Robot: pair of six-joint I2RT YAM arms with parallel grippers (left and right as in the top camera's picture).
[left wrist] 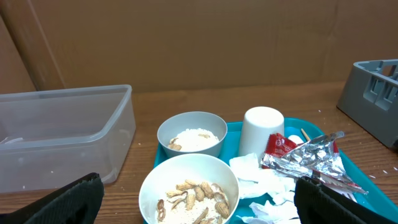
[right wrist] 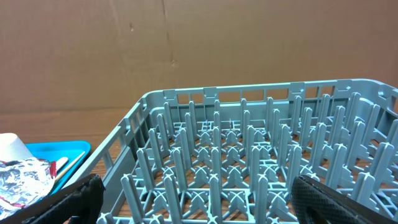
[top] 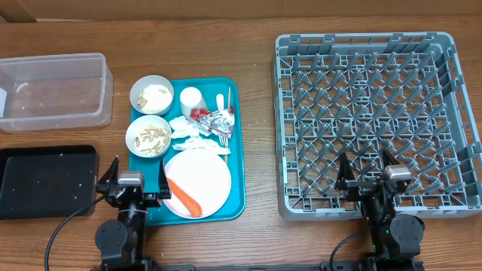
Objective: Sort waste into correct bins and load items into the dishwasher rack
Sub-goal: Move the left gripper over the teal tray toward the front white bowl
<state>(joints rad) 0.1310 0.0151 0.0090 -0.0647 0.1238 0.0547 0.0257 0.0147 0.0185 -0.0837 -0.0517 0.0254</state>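
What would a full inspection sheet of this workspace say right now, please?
Surface: wooden table, a few white specks beside the teal tray.
Job's things: teal tray holds plate with carrot, two bowls of scraps, cup, napkins, foil, red wrapper. No waste or dishes in rack, tub or black tray.
Clutter: nothing seen.
Grippers: left gripper open, empty, at the teal tray's near left corner; right gripper open, empty, over the rack's near edge.
Cables: black cable by the left arm, another by the right.
Surroundings: cardboard wall behind the table.
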